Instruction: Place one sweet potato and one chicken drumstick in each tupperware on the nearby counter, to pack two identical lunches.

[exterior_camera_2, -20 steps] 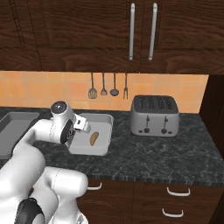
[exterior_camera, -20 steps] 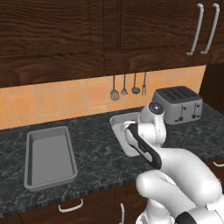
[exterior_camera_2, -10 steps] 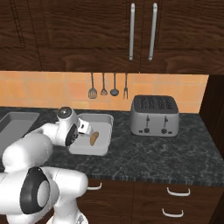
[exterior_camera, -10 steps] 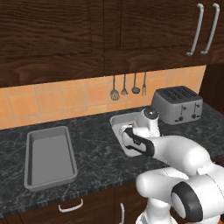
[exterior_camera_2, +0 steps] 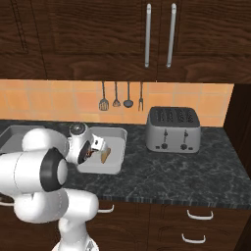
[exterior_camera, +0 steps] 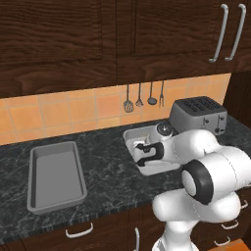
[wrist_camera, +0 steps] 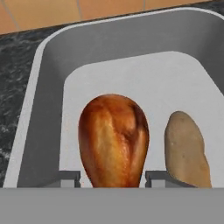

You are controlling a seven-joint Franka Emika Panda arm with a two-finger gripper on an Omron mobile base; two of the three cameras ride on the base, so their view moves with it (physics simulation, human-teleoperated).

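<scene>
Your empty left tupperware (exterior_camera: 55,179) waits on the counter (exterior_camera: 108,166) while the gripper (exterior_camera: 143,153), lowered over the past second, reaches into the right tupperware (exterior_camera_2: 113,133). Your hand camera alone shows its fingers closed on the chicken drumstick (wrist_camera: 113,138), beside the sweet potato (wrist_camera: 187,151): one lunch nearly packed.

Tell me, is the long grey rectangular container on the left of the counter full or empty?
Empty. The long grey rectangular container shows a bare grey floor in the left base view, with no food inside.
</scene>
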